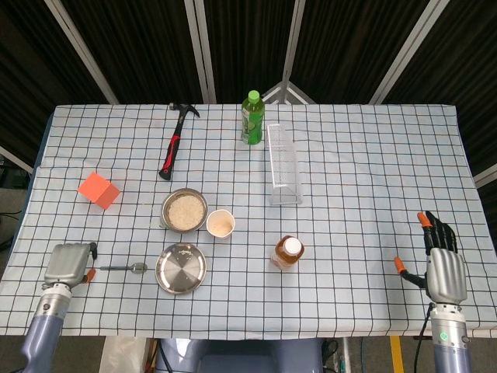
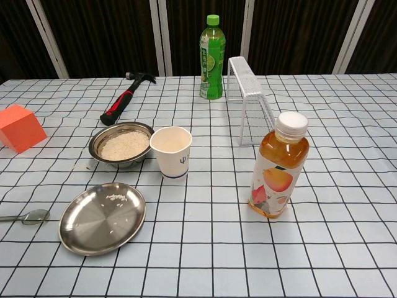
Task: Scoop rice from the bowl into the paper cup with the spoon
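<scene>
A steel bowl of rice [image 1: 185, 210] [image 2: 122, 144] stands left of centre, and the paper cup [image 1: 220, 224] [image 2: 171, 151] stands upright just to its right. The spoon [image 1: 124, 268] [image 2: 28, 216] lies flat on the cloth near the front left, handle pointing left. My left hand [image 1: 68, 263] hovers right at the handle's end, back of the hand up and fingers turned down out of sight. Its orange thumb tip is beside the handle, and it holds nothing. My right hand [image 1: 443, 264] hovers at the front right edge with fingers spread and empty. Neither hand shows in the chest view.
An empty steel plate [image 1: 181, 268] [image 2: 102, 217] with a few rice grains lies right of the spoon. An amber drink bottle [image 1: 287, 252] [image 2: 279, 166] stands front centre. Further back are a green bottle [image 1: 251, 117], a white wire rack [image 1: 283, 163], a hammer [image 1: 173, 148] and an orange cube [image 1: 99, 190].
</scene>
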Robot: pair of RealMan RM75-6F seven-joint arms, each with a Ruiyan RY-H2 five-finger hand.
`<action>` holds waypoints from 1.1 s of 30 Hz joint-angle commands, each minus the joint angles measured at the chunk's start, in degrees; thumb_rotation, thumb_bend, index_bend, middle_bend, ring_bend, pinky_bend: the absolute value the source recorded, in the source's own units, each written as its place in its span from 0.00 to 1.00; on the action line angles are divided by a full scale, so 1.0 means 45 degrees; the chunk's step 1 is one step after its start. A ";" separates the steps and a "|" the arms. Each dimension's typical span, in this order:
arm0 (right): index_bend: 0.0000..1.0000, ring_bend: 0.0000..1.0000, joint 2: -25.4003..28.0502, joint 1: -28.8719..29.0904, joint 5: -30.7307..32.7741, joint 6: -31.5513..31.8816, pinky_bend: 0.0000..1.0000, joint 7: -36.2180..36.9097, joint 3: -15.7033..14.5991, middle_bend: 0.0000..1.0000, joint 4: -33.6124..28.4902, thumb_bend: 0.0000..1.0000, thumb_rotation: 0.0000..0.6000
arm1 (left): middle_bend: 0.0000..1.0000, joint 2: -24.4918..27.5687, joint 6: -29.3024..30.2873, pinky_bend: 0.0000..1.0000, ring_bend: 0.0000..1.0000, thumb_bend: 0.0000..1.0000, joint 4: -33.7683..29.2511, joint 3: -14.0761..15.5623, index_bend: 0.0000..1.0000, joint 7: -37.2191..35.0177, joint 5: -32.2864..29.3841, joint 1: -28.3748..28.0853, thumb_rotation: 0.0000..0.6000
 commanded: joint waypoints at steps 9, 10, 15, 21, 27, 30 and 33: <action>0.00 0.00 -0.0022 0.0008 -0.0018 0.0021 0.00 -0.0017 0.0014 0.00 0.0015 0.33 1.00 | 1.00 -0.0813 0.0335 1.00 1.00 0.33 0.0416 0.0329 0.49 0.0318 0.0110 -0.0318 1.00; 0.00 0.00 -0.0022 0.0007 -0.0017 0.0018 0.00 -0.0013 0.0013 0.00 0.0017 0.33 1.00 | 1.00 -0.0854 0.0360 1.00 1.00 0.33 0.0432 0.0366 0.49 0.0299 0.0136 -0.0327 1.00; 0.00 0.00 -0.0029 0.0008 -0.0012 0.0018 0.00 -0.0021 0.0017 0.00 0.0018 0.33 1.00 | 1.00 -0.1023 0.0426 1.00 1.00 0.33 0.0565 0.0550 0.51 0.0339 0.0254 -0.0394 1.00; 0.00 0.00 -0.0040 0.0007 0.0001 0.0019 0.00 -0.0026 0.0024 0.00 0.0020 0.33 1.00 | 1.00 -0.1213 0.0492 1.00 1.00 0.31 0.0663 0.0658 0.51 0.0307 0.0325 -0.0462 1.00; 0.00 0.00 -0.0056 0.0004 0.0007 0.0036 0.00 -0.0034 0.0035 0.00 0.0026 0.33 1.00 | 1.00 -0.1393 0.0481 1.00 1.00 0.32 0.0789 0.0710 0.51 0.0351 0.0228 -0.0537 1.00; 0.00 0.00 -0.0058 -0.0001 0.0002 0.0047 0.00 -0.0038 0.0034 0.00 0.0022 0.33 1.00 | 1.00 -0.1486 0.0470 1.00 1.00 0.35 0.0872 0.0708 0.51 0.0404 0.0106 -0.0583 1.00; 0.00 0.00 -0.0058 -0.0001 0.0004 0.0040 0.00 -0.0023 0.0033 0.00 0.0019 0.33 1.00 | 1.00 -0.1548 0.0460 1.00 1.00 0.37 0.0927 0.0708 0.51 0.0454 -0.0026 -0.0630 1.00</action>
